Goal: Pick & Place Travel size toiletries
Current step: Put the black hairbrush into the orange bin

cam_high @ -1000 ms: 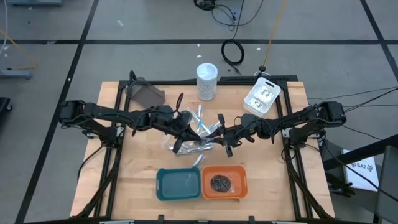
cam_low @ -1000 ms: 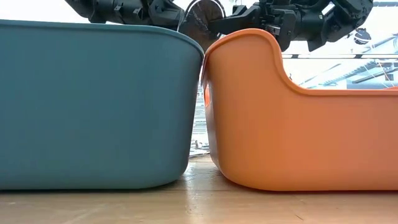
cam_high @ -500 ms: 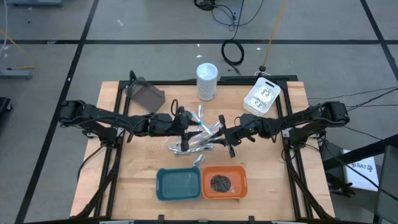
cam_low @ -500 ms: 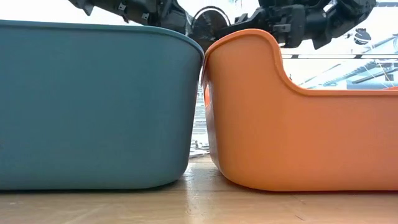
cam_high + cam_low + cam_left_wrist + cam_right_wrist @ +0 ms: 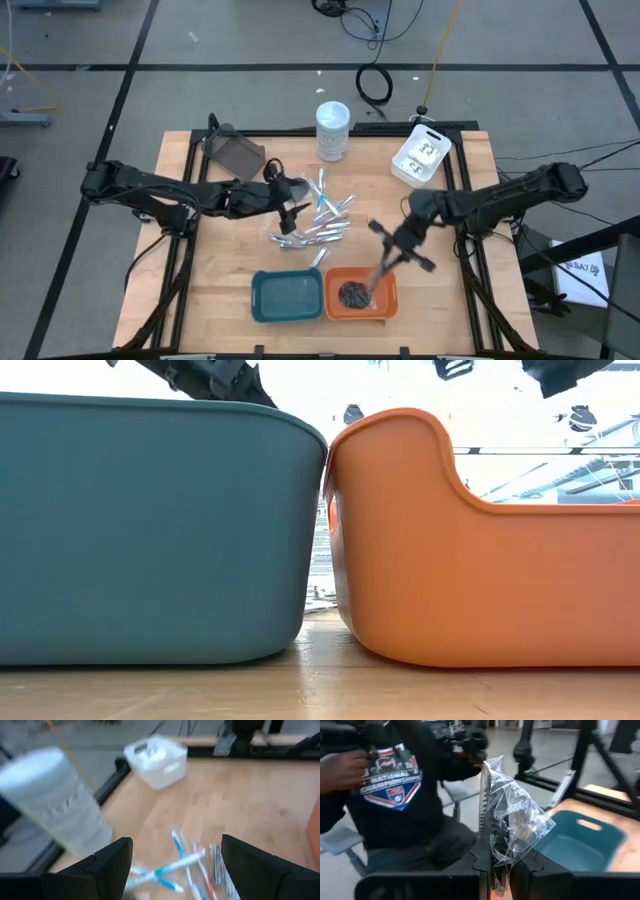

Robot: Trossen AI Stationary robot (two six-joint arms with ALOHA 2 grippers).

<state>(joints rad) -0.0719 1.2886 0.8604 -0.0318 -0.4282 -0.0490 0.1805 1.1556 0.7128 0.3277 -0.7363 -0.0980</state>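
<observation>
Right claw (image 5: 385, 268) clamped on a clear wrapped packet (image 5: 512, 822), lower centre-right above the orange tray (image 5: 392, 300): lower before releasing so it lands inside; left claw (image 5: 290, 195), fingers apart, waits over the pile (image 5: 318, 222).

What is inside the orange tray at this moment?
In the high view, the orange tray holds one dark round bundle. The right gripper hangs over it, shut on a clear wrapped piece, and hides part of the tray floor.

Low view: teal tray (image 5: 150, 530) and orange tray (image 5: 480, 540) are blocking the table; both arms are being cut off at the top edge. Left wrist view is blurring the toiletries (image 5: 185, 865).
</observation>
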